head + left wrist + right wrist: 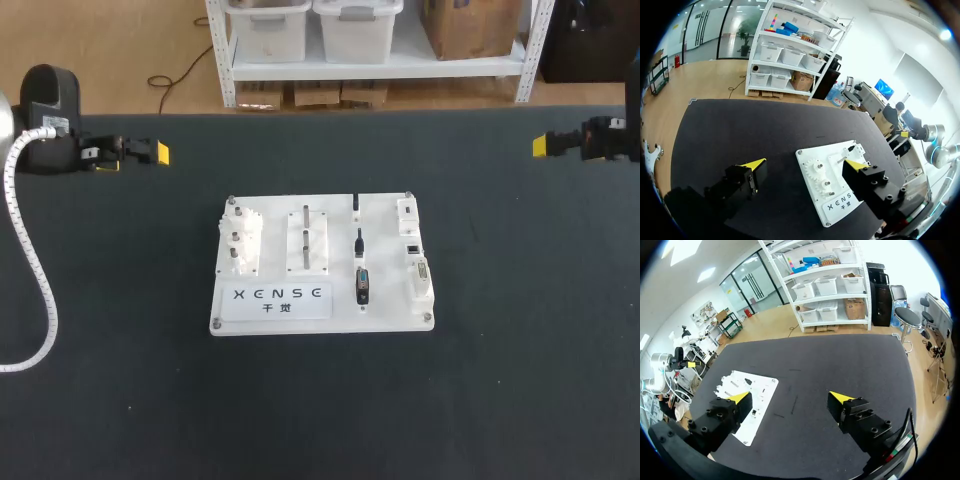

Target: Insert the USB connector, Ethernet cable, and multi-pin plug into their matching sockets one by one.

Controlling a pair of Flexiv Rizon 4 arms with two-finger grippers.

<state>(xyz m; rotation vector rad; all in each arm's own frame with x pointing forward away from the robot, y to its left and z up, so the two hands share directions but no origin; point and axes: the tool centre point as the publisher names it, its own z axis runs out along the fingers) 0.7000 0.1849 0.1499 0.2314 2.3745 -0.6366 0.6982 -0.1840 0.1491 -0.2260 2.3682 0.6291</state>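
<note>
From overhead, your board (320,318) sits mid-table. The plugs (361,285) lie in a column beside the sockets (417,268), so no step looks begun.

At the left wrist, the left gripper (805,163) is spread and empty.

At the right wrist, the right gripper (790,397) is spread and empty too. Your next move is probably to descend and grasp one plug.

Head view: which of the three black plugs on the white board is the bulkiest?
The near plug, beside the label: it is broad and blocky. The middle plug and far plug are thin.
</note>
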